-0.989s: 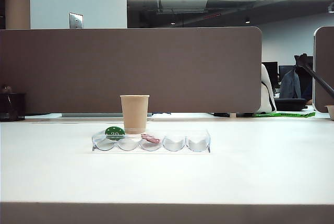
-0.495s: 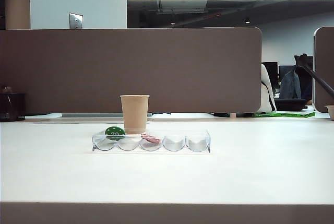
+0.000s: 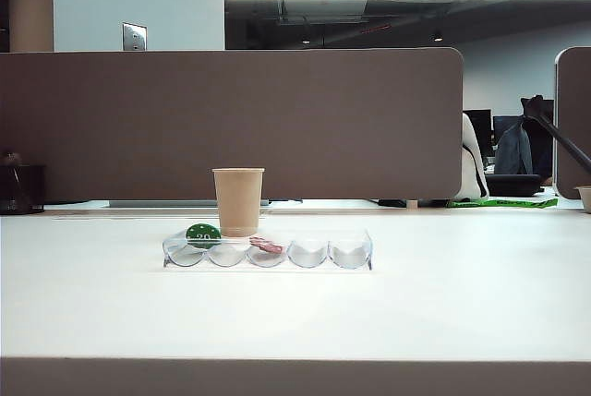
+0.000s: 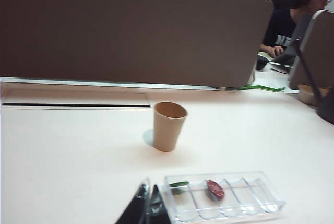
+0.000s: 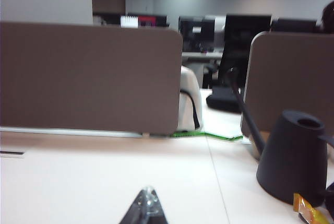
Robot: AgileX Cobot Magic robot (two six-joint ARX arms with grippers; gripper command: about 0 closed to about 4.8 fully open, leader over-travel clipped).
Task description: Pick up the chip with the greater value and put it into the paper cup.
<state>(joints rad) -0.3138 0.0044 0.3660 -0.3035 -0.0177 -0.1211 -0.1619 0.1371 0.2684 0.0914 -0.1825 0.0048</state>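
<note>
The tan paper cup (image 3: 238,200) stands upright just behind the clear scalloped tray (image 3: 351,253); the left wrist view also shows this paper cup (image 4: 169,126) and looks into its mouth at an angle. The chip of greater value shows in the exterior and left wrist views. A green chip (image 3: 202,234) leans in the tray's leftmost slot and a red chip (image 3: 266,245) lies in the third slot. My left gripper (image 4: 148,187) is shut and empty, beside the tray's (image 4: 261,198) green-chip end. My right gripper (image 5: 148,191) is shut and empty over bare table, far from the tray.
A brown partition (image 3: 231,119) runs along the table's back. A black container (image 3: 20,188) stands at the far left. In the right wrist view a black spouted pot (image 5: 295,156) and an orange wrapper (image 5: 308,211) sit near the right gripper's side.
</note>
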